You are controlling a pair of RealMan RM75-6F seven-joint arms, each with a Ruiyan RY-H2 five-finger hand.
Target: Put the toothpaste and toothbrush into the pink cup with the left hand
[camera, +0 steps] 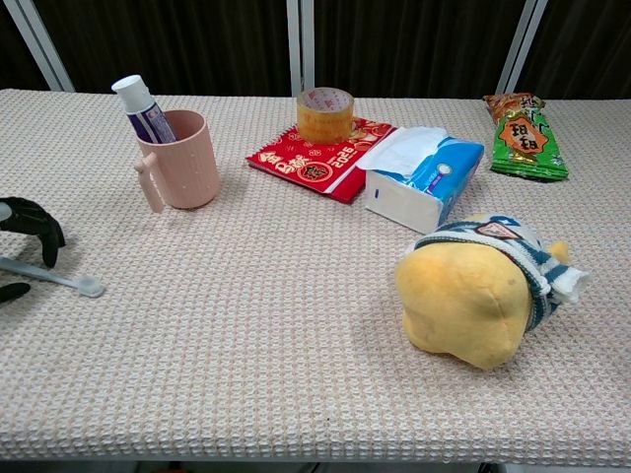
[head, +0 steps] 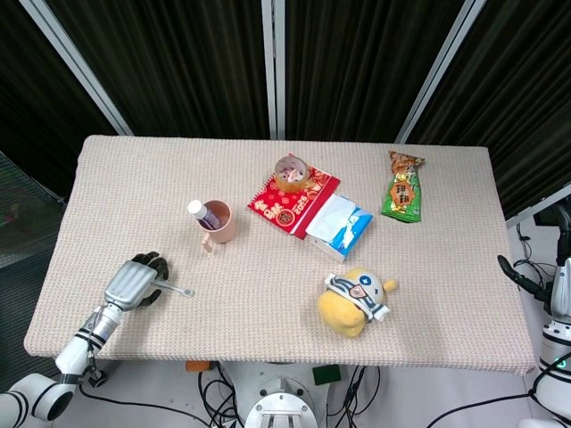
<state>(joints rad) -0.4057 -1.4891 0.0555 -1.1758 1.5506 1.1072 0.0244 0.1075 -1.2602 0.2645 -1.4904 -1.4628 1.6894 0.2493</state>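
Half the job looks done from where we sit: one of the two items is already in the cup, the other is not.

Biggest thing first, the table (head: pixel 446 294) with its beige woven cover carries everything. Next down in size, the yellow plush toy (camera: pixel 483 291) lies on its side near the front right, well apart from the action. Behind it the blue tissue pack (camera: pixel 424 177) has a sheet poking out of the top, and its corner touches the red snack packet (camera: pixel 320 158), which has a roll of clear tape (camera: pixel 324 113) sitting on its far end. A green snack bag (camera: pixel 523 133) lies off in the far right corner.

Our left hand (head: pixel 134 283) is down at the front left edge, fingers curled over the handle of the toothbrush (camera: pixel 59 279). We think it's closing on it, but the brush lies flat on the cloth, head end pointing right, and we can't tell whether the fingers actually have it pinched. Our right hand (head: pixel 526 283) hangs off the right side of the table, holding nothing that we can see, fingers apart, sensibly out of the way since this is a left-hand job.

The pink cup (camera: pixel 180 161) stands upright, handle toward us, with the toothpaste (camera: pixel 141 108) leaning inside, cap up. That leaves room on the right side of the cup for the brush.
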